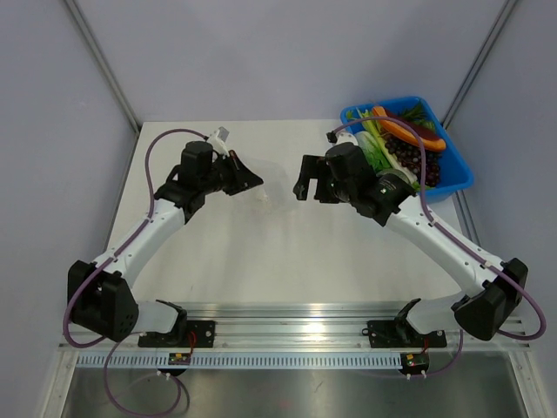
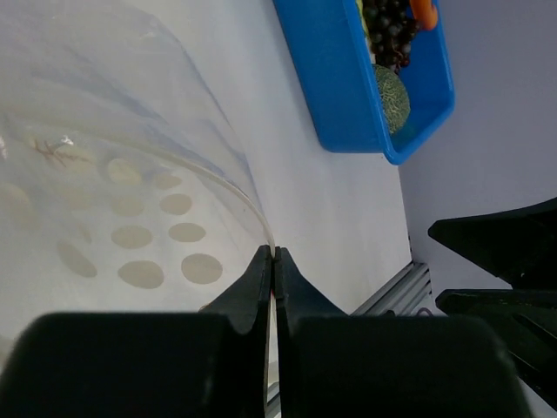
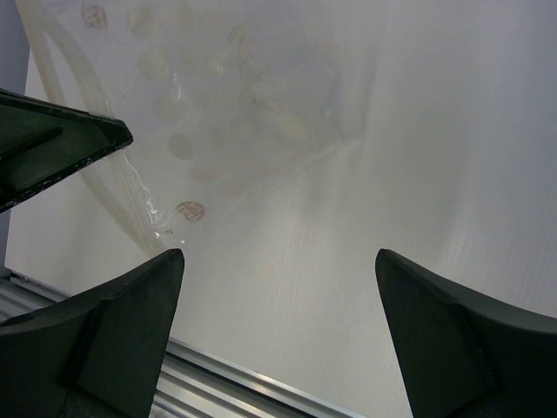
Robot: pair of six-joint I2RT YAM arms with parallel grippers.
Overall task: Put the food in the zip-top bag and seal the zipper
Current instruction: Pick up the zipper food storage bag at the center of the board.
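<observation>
Now, left tool [image 2: 274, 254]: closed tight, my two fingers pressed together on the thin curved edge of the bag [image 2: 130, 218], nothing else between them.
Right tool [image 3: 278, 257]: spread wide and holding nothing; it hangs over bare counter [image 1: 261, 270] just beside the bag, touching neither.
Tools together: in the top view they face each other over the middle of the counter, near but apart.
Bag: clear plastic with pale round dots, at the centre of the counter between my two tools. One edge rises into my left tool; I cannot tell how much of the rest lies flat.
Zipper [image 3: 117, 187]: a pale double strip along the bag's edge in the right wrist view, running toward my left tool. I cannot tell whether it is pressed shut.
Food: the leek [image 1: 374, 146] and the orange and dark red piece [image 1: 409, 132] lie side by side in the blue bin [image 1: 454, 185] at the far right corner, well apart from the bag.
Also in the bin: dark grapes [image 1: 406, 157] and a round green head [image 2: 392, 96].
</observation>
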